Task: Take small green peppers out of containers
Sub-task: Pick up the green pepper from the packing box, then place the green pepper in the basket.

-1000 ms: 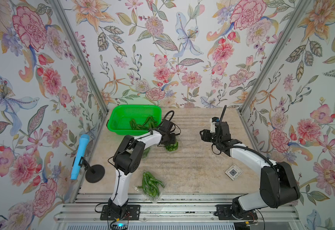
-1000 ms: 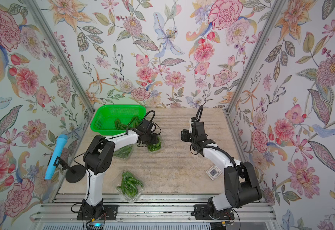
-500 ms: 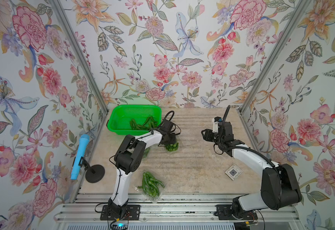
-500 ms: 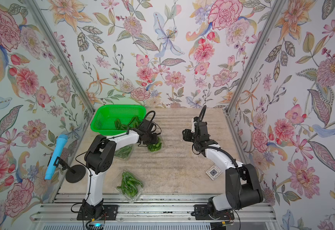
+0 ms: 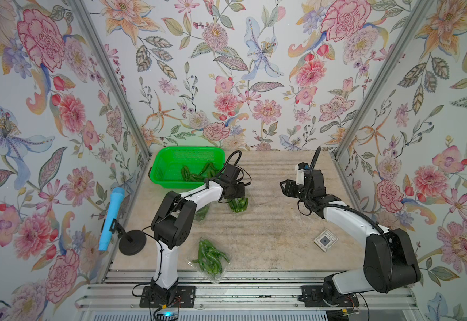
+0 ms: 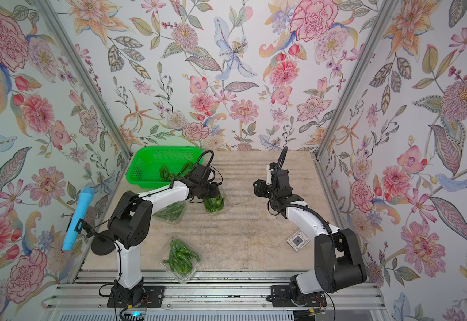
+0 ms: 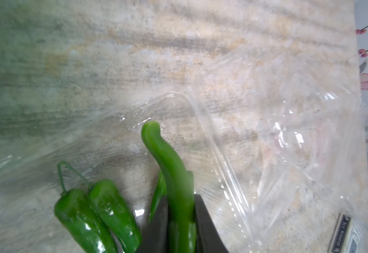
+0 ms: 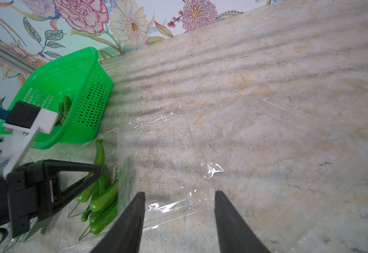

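Some peppers (image 5: pixel 196 175) lay in the green basket (image 5: pixel 161 166). The left gripper (image 7: pixel 180 196) was clamped on one pepper (image 7: pixel 167 157) over the opened pack (image 8: pixel 163 140), more loose beside it. The right gripper (image 8: pixel 178 195) stood apart, empty. Two full packs (image 5: pixel 209 257) lay nearby; mostly undone, I reckoned.

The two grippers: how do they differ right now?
The left gripper is shut on a pepper; the right gripper is open and empty. The left gripper is down in a clear pack; the right gripper hangs apart from it. Both are black.
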Available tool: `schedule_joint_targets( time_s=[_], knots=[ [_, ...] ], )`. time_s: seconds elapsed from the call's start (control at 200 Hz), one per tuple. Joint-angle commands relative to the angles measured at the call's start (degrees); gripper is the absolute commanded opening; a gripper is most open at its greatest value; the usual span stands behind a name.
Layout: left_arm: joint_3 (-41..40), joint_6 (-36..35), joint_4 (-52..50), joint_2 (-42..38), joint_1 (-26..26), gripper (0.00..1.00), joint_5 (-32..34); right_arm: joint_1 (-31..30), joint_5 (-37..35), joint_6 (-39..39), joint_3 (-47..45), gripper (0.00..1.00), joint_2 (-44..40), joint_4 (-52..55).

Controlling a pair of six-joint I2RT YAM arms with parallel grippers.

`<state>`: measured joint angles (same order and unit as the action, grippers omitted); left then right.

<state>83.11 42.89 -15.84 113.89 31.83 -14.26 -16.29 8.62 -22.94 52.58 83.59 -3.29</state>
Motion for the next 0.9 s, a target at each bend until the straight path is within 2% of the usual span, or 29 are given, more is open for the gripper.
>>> schedule_joint_targets(
  time_s=[0.0, 0.14, 0.25, 0.385, 0.555, 0.711, 0.761, 0.816, 0.891],
  knots=[
    [0.4, -2.0, -1.6, -3.0, -0.5, 0.15, 1.2, -1.1, 0.9, -1.2, 2.7, 0.54, 0.8, -0.7],
    [1.4, -4.0, -1.8, -5.6, -3.8, 0.15, 1.5, -2.6, 0.2, -1.4, 4.1, 0.53, 1.3, -0.3],
    [5.7, -6.8, -4.1, -6.8, -7.7, 0.15, 1.2, -3.5, -0.5, -1.7, 5.1, 0.54, 1.5, 0.0],
    [10.5, -8.2, -4.4, -6.5, -14.2, 0.15, -3.9, -5.2, -1.1, -2.0, 6.4, 0.54, 2.7, 0.1],
    [16.6, -9.8, -5.4, -3.8, -20.4, 0.16, -6.6, -7.5, -2.1, -2.8, 8.0, 0.54, 5.5, -0.1],
    [19.9, -10.8, -6.5, 2.4, -24.5, 0.19, -6.0, -9.1, -1.9, -3.2, 9.9, 0.54, 8.5, 0.0],
    [20.7, -11.1, -6.6, 4.7, -25.3, 0.23, -5.6, -9.6, -1.7, -3.2, 10.7, 0.54, 9.2, 0.3],
    [21.7, -11.7, -6.8, 7.1, -25.9, 0.36, -5.3, -10.0, -1.3, -3.2, 11.3, 0.54, 10.0, 0.5],
    [22.1, -12.0, -6.3, 9.4, -26.5, 0.39, -5.2, -10.4, -1.1, -3.0, 12.0, 0.54, 10.7, 1.4]
  ],
)
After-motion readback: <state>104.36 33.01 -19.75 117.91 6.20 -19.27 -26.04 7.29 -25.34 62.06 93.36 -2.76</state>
